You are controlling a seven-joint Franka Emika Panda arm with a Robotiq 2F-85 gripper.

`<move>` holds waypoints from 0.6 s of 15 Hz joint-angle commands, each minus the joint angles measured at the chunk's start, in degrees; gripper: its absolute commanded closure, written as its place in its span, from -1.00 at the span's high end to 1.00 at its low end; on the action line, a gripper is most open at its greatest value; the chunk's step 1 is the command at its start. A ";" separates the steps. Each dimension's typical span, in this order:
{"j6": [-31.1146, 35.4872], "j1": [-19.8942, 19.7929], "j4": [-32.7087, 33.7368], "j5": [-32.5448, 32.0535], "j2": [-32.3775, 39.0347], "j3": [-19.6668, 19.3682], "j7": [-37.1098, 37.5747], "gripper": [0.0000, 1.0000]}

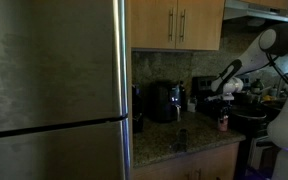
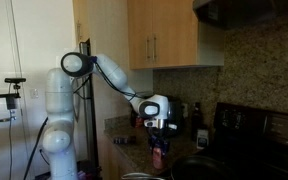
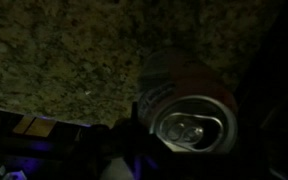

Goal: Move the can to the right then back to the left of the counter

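The reddish-pink can (image 1: 222,123) stands near the end of the dark speckled counter (image 1: 189,140) next to the stove, and also shows in an exterior view (image 2: 160,153). My gripper (image 1: 223,108) hangs straight over it in both exterior views (image 2: 159,135). In the wrist view the can's pale top (image 3: 192,125) is very close, with a dark finger against its left side. The other finger is lost in shadow. The picture is too dark to tell whether the jaws press on the can.
A black appliance (image 1: 164,101) stands on the counter near the backsplash. A large steel fridge (image 1: 54,90) fills the near side. The black stove top with a dark pot (image 1: 252,118) lies just beyond the can. Wooden cabinets (image 1: 179,22) hang overhead.
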 commanded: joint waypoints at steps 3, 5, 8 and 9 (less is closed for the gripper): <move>2.27 0.15 0.02 -0.48 0.80 -0.72 -0.03 -0.11; 2.57 0.18 -0.01 -0.74 0.82 -0.76 -0.04 -0.11; 3.35 0.29 -0.37 -0.19 0.48 -0.65 -0.15 -0.11; 3.69 0.27 -0.46 -0.02 0.38 -0.64 -0.36 -0.11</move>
